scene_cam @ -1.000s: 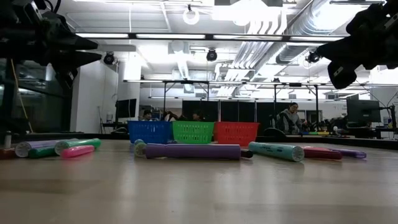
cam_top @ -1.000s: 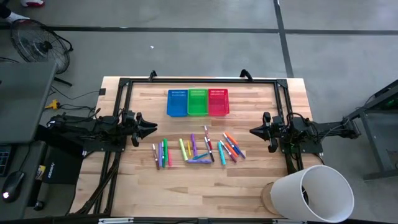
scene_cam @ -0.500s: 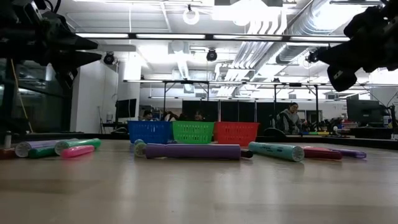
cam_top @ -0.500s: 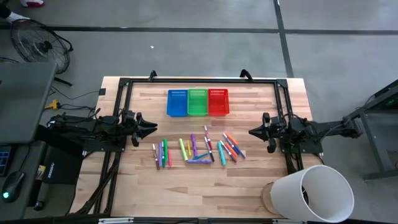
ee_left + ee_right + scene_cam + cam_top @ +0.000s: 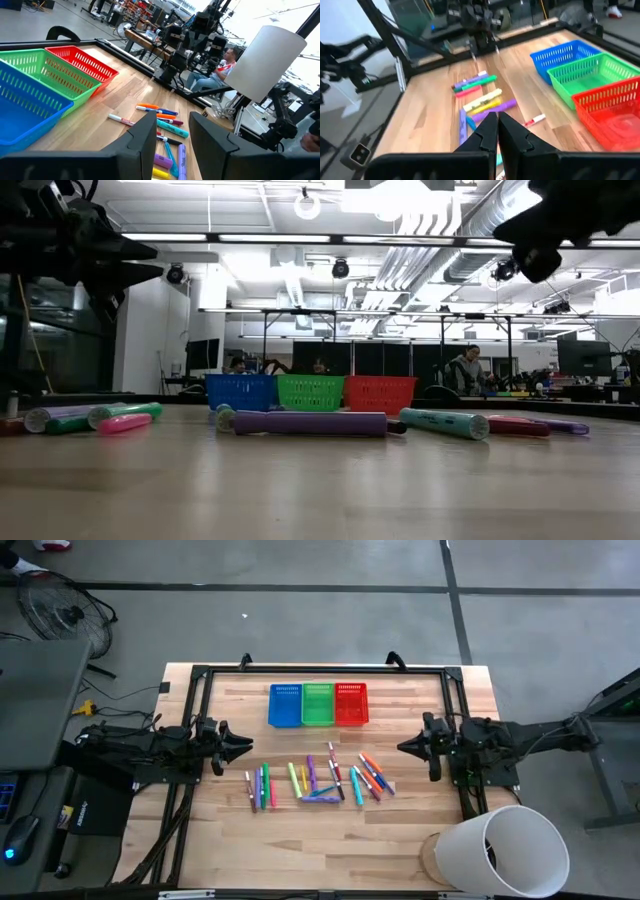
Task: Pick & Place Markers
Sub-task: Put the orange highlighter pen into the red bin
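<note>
The left gripper [image 5: 246,744] hangs above the worktop [image 5: 400,840] at its left side, its two fingers [image 5: 145,137] apart with a clear gap between them and nothing held, pointing across toward the markers [image 5: 320,780]. The right gripper [image 5: 402,749] hangs over the right side of the worktop, raised well off the surface, its fingers [image 5: 487,131] pressed together and empty, aimed inward at the same scatter. The markers lie loose on the worktop between the two grippers, in the middle band of the surface: a small cluster of green, pink and purple ones nearer the left gripper, a group of yellow, purple and blue ones in the centre, and orange, blue, red and teal ones nearer the right gripper. In the low view a long purple marker [image 5: 310,423] lies across the front, with a teal one [image 5: 445,423] beside it and green and pink ones [image 5: 125,417] off toward the left arm. None of the markers is touched by either gripper. Beyond them, along the far edge, stand three mesh baskets side by side and touching: blue [image 5: 285,705], green [image 5: 318,704] and red [image 5: 351,704]. A white lampshade [image 5: 505,850] sits at the near right corner. In the low view people show in the room beyond.
</note>
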### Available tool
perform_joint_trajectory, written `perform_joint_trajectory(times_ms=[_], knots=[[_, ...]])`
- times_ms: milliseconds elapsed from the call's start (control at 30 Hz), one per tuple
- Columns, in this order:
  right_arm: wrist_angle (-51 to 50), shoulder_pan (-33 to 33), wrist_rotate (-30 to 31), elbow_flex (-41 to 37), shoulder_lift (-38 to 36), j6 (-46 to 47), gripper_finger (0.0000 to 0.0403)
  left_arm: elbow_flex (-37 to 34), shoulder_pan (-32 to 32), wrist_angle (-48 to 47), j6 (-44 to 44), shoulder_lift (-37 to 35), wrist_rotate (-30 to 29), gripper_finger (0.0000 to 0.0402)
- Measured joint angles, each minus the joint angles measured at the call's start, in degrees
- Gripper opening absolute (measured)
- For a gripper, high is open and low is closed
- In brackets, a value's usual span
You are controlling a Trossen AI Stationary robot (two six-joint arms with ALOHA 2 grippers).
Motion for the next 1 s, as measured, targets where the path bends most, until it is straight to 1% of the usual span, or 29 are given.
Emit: perform_joint_trajectory(times_ms=[300,533,700,867,1000], knots=[[-5.6,-0.9,-0.2,9.7,15.9,0.2,0.0003,0.0,0.0,0.0,0.0,0.0,0.0,0.0115],[-10.8,-4.3,-0.7,15.1,26.0,6.1,0.0002,0.0,0.0,0.0,0.0,0.0,0.0,0.0115],[-12.3,-6.4,-2.9,17.5,33.2,7.9,0.0002,0.0,0.0,0.0,0.0,0.0,0.0,0.0115],[-12.7,-7.7,-5.0,18.5,39.1,14.1,0.0002,0.0,0.0,0.0,0.0,0.0,0.0,0.0115],[-12.8,-9.2,-6.0,18.5,42.4,17.0,0.0002,0.0,0.0,0.0,0.0,0.0,0.0,0.0115]])
